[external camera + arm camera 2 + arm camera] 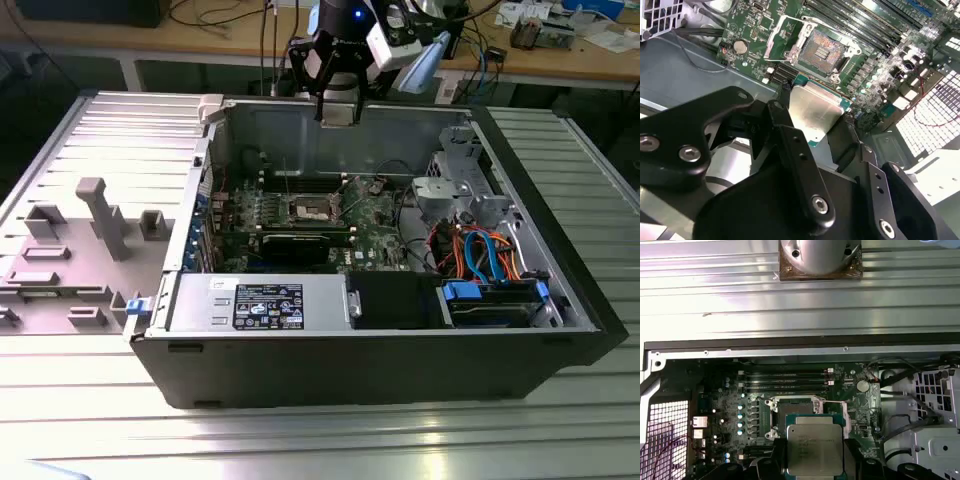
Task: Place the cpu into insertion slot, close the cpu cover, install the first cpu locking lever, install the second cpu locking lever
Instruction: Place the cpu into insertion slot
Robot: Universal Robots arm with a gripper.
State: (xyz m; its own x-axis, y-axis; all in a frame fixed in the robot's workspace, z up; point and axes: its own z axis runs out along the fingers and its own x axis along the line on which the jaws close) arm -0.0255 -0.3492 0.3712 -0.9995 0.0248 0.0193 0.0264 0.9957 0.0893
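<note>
The claw (814, 125) is clamped on the cpu (812, 107) by two opposite edges, with the metal top facing the second wrist view. The cpu hangs clear of the motherboard (755, 30). Beyond it lies the unoccupied insertion slot (822, 50).

cpu (815, 447) in gripper (813, 114), above insertion slot (824, 50)

Hung the gripper (338, 110) at twelve o'clock in the exterior view, pointed straight down toward six o'clock beneath the dark wrist (345, 45). Had its two black fingers (795, 150) closed on opposite edges of the cpu (815, 112), held flat, in both wrist views.
</note>
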